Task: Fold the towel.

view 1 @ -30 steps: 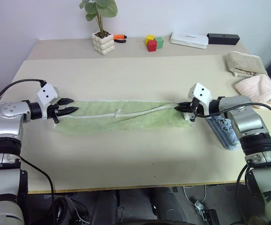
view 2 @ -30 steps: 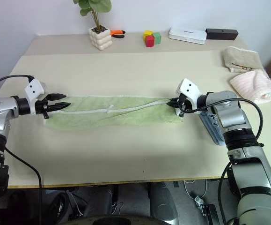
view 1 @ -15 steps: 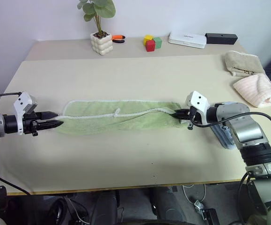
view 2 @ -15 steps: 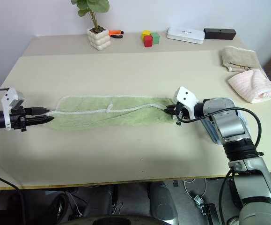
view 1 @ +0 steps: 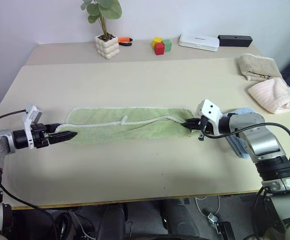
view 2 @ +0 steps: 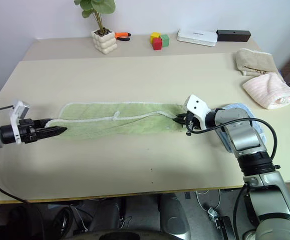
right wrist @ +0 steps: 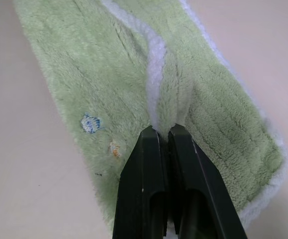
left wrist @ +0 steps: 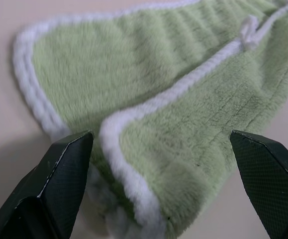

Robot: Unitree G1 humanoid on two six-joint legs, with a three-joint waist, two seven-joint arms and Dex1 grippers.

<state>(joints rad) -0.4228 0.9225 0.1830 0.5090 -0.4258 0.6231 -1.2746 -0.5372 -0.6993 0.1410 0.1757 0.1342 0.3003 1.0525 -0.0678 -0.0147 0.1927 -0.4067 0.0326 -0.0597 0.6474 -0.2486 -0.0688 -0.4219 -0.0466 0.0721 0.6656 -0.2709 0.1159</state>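
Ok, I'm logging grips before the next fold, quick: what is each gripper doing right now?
Left gripper: open, holding nothing, fingers either side of the light green terry towel's corner.
Right gripper: shut on the towel's white-edged end.

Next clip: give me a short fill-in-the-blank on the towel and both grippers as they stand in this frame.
1. The right gripper is shut on the white ____ of the green towel.
2. The left gripper stands ____, with the towel's end between its fingers.
3. The towel lies folded into a long ____ across the table.

Missing words: edging; open; strip
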